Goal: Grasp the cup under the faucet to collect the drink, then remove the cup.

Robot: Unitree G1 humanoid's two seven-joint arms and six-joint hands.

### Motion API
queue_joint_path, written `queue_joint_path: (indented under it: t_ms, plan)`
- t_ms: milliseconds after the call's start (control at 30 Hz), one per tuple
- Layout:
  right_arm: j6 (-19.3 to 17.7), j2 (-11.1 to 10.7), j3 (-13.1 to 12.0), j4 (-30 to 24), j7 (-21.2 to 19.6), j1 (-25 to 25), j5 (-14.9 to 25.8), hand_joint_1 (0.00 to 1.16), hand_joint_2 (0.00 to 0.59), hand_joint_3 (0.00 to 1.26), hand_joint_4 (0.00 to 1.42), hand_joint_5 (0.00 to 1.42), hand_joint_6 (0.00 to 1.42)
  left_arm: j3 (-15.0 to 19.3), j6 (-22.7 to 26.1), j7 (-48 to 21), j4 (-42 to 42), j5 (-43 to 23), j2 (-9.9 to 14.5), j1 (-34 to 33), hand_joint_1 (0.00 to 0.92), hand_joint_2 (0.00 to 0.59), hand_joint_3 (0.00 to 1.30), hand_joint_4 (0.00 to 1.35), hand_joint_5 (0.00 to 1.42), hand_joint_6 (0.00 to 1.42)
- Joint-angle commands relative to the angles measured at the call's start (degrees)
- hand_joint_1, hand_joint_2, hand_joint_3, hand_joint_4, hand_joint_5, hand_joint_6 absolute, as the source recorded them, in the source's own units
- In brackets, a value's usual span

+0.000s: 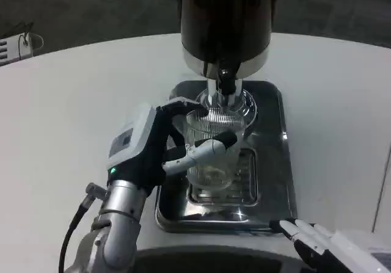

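Nearest me, my right hand (327, 243) rests at the tray's (282, 163) near-right corner, fingers out, holding nothing. Farther in, my left hand (156, 148) wraps the clear cup (214, 151) mid-wall — light, thin, slippery, easily crushed — held above the drip grate (247, 181) beneath the faucet (225, 80) of the dispenser (225, 16).

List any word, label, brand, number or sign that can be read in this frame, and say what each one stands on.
No text can be read.
Left hand, gripping the clear cup: a small dark panel on its white back, too blurred to read.
Black dispenser: no visible label.
Metal drip tray: no marking.
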Motion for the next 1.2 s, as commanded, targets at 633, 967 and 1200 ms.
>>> queue_joint_path:
  t_ms: [633,967,1200]
  plan:
    - [5.1,-2.8,0.5,-0.8,0.3,0.7,3.4,0.54,0.468,0.05,0.00,0.01,0.12,-1.0,0.3,-2.4,-2.2,-1.3,0.6,-0.6,0.182,0.046,0.45,0.22,0.43,0.86]
    - [9.0,-2.9,0.5,-0.8,1.0,0.2,5.4,0.54,0.468,0.06,0.00,0.03,0.14,-3.7,4.7,-11.3,-2.4,-0.7,1.2,-2.3,0.128,0.032,0.31,0.00,0.10,0.41]
    - [12.9,-4.0,0.4,-0.8,1.2,-0.1,6.9,0.54,0.468,0.06,0.00,0.05,0.14,-4.4,6.3,-13.7,-4.2,-0.9,1.8,-2.5,0.115,0.040,0.28,0.00,0.05,0.33]
